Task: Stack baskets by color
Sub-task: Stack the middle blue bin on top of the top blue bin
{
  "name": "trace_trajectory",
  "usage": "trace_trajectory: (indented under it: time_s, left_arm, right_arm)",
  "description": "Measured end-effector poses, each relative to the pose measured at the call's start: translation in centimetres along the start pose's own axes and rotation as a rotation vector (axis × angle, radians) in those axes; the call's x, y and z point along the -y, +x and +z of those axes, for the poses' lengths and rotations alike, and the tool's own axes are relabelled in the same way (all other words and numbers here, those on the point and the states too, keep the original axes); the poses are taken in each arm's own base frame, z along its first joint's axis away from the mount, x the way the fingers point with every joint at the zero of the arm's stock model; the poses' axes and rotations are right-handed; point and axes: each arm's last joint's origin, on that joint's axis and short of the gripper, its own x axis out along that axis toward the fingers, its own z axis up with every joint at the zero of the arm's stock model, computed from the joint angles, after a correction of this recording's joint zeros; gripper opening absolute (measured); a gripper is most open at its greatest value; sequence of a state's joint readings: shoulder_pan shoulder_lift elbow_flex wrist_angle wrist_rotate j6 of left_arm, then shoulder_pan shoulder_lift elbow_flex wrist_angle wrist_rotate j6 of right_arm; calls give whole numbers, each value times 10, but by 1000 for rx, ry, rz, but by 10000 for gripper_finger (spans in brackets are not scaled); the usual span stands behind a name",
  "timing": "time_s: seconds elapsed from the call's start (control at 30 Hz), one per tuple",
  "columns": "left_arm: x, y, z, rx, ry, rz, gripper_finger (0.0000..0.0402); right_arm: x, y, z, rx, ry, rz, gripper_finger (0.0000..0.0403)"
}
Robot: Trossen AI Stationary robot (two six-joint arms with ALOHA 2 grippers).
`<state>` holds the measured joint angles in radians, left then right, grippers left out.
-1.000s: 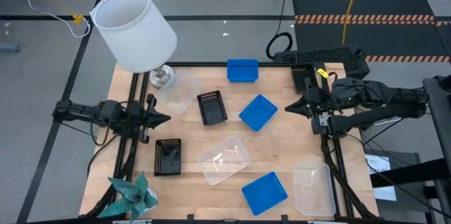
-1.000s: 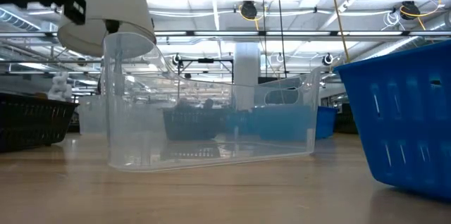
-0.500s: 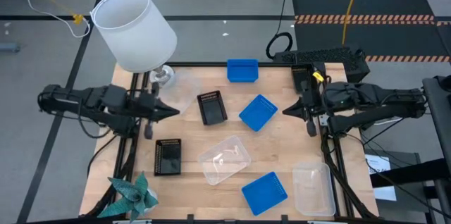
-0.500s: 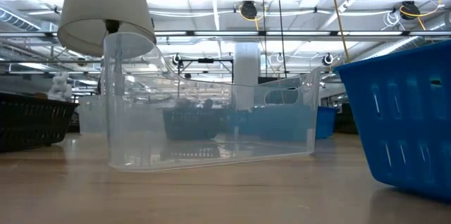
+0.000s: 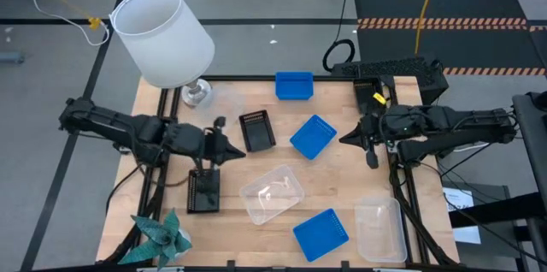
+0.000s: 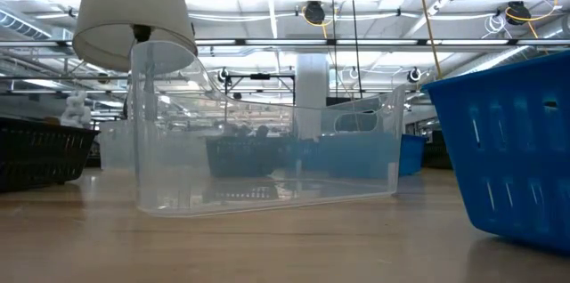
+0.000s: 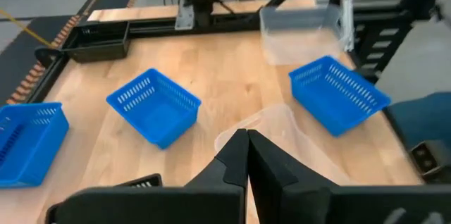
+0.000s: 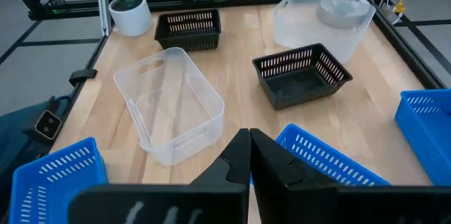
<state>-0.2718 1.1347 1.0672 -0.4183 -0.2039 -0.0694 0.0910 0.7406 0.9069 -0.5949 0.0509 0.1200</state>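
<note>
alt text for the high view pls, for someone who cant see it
Overhead view of a wooden table with three blue baskets, three black baskets and clear baskets scattered unstacked. The shut left gripper and right gripper hover above, holding nothing.

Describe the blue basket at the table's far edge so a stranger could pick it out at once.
Start at the white lampshade over the table's far left corner and follow that far edge right. The blue basket there sits square to the edge; the other two blue ones lie tilted, nearer the middle and front.
</note>
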Motion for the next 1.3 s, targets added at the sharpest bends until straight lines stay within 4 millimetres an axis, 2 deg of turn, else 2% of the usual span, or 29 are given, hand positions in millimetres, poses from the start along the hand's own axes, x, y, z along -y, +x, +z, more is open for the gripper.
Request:
trace_trajectory:
  time_s: [0.13,0.3,0.53,0.67,0.93,1.03,1.3]
  left_arm:
    - [4,17,-2,-23,55,15,15]
    - [4,29,-4,-30,96,22,16]
    - [0,35,-4,-30,79,41,16]
    - [-2,35,-3,-27,53,48,17]
    - [-2,35,-3,-22,53,49,17]
    - [-2,35,-3,-22,53,49,17]
    - [-2,35,-1,-4,62,50,17]
  right_arm:
    - [1,15,-12,15,26,2,0]
    - [2,31,-28,45,28,6,0]
    - [2,41,-32,45,-56,-1,0]
    - [2,53,-35,-10,-86,-5,0]
    - [2,93,-52,-224,-194,-11,1]
    - [3,104,-58,-280,-234,-35,14]
    - [13,125,-71,-395,-249,-58,80]
